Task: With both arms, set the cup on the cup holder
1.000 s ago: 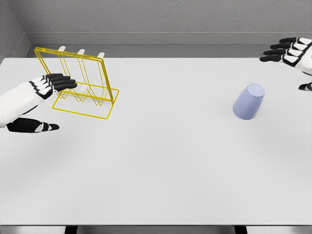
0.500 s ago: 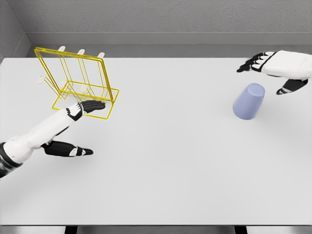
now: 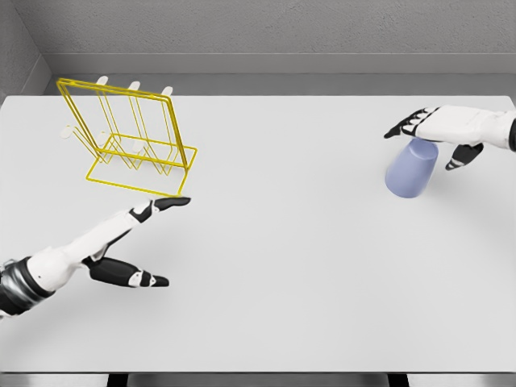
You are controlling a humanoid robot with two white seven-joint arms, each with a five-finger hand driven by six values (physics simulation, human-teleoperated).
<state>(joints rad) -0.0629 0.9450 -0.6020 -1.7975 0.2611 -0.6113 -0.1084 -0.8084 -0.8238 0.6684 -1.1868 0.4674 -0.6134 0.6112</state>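
Lilac cup (image 3: 411, 168) set upside down on white table (image 3: 282, 266) at right, right hand (image 3: 439, 129) held open just above its base (contact unclear), yellow wire holder (image 3: 129, 137) placed far left, left hand (image 3: 121, 242) spread open nearby, nothing gripped.

2 white arms end in 5-fingered hands: left hand (image 3: 121, 242), right hand (image 3: 442, 129) (black fingers, white knuckle segments); dark ribbed wrist on left.

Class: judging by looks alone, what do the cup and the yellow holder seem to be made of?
Cup: probably matte plastic, being smooth, evenly pale lavender and without glare. Cup holder: likely thin coated metal wire, given its slender glossy yellow rods with white-tipped pegs. Being renders, neither is certain.
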